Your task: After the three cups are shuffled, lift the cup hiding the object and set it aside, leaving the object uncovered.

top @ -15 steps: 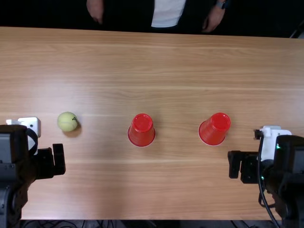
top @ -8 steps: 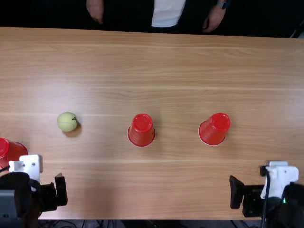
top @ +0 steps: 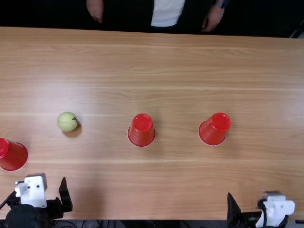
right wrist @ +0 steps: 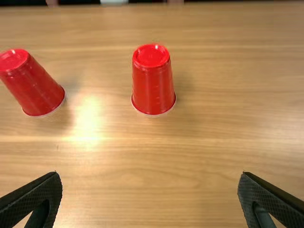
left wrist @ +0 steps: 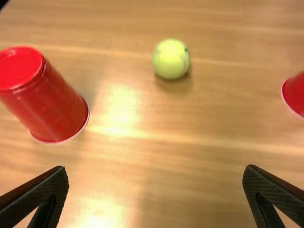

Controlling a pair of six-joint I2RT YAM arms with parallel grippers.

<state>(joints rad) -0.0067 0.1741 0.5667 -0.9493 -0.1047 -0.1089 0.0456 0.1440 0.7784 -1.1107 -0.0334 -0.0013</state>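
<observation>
Ball [top: 67, 121] lies uncovered, left cup [top: 12, 154] to its near left, middle cup [top: 141, 129] and right cup [top: 214, 128] to its right; left gripper [left wrist: 154, 173] and right gripper [right wrist: 149, 175] at the near edge, both spread wide

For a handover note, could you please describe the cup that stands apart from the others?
On the wooden table, look to the left edge. A red cup stands there upside down. Unlike the other two cups, it sits left of the yellow ball.

The desk [top: 190, 61] is smooth, lightly glossy wood. The left cup [top: 12, 154], middle cup [top: 141, 129] and right cup [top: 214, 128] are shiny red plastic; the ball [top: 67, 121] is matt and fuzzy.
</observation>
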